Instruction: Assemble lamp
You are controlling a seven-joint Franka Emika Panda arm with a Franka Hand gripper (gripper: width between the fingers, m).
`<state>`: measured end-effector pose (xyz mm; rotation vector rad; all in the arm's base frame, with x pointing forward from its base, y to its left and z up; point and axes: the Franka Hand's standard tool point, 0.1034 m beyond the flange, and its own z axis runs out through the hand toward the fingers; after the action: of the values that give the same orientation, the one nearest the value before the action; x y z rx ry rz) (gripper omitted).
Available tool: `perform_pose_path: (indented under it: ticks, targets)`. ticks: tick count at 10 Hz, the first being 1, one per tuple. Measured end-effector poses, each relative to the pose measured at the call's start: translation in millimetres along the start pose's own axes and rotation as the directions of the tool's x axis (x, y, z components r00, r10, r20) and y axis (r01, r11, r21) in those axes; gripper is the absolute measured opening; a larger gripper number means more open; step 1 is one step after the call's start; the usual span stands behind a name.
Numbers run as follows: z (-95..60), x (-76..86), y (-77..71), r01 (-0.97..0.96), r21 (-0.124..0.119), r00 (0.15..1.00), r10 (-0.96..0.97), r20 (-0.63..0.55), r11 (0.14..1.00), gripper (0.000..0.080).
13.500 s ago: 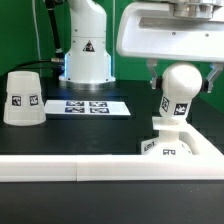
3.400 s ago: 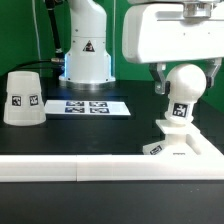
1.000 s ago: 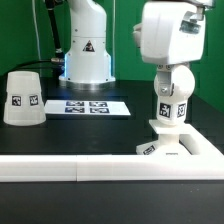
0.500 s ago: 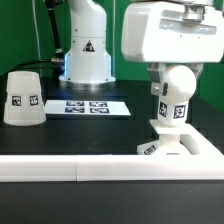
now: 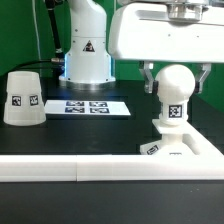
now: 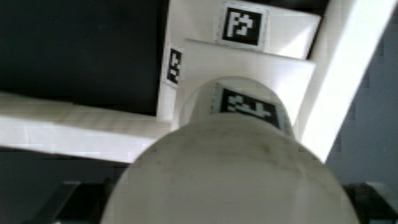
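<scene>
The round-headed white bulb stands upright with its foot in the flat square base at the exterior view's right. My gripper comes down from above, one finger on each side of the bulb's head, shut on it. In the wrist view the bulb fills the space between the dark fingers, and the tagged base lies beyond it. The cone shade stands by itself on the table at the exterior view's left, wide end down.
The marker board lies flat in the middle of the table. Behind it rises the arm's white pedestal. A long white rail runs along the table's front edge, just before the base.
My hand has turned about its upright axis while staying round the bulb's head. The bulb's tag has shifted a little sideways with it. The shade has not moved.
</scene>
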<state>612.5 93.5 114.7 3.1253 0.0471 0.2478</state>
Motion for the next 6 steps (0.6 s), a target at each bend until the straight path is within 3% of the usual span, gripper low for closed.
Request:
perform_pose_path:
  ticks: [3, 6]
  targets:
    - [1.6, -2.3, -1.6, -0.297, 0.012, 0.955, 0.297, 0.029, 0.955, 0.0577]
    - [2.3, -3.5, -2.5, -0.451, 0.017, 0.892, 0.450, 0.039, 0.892, 0.0577]
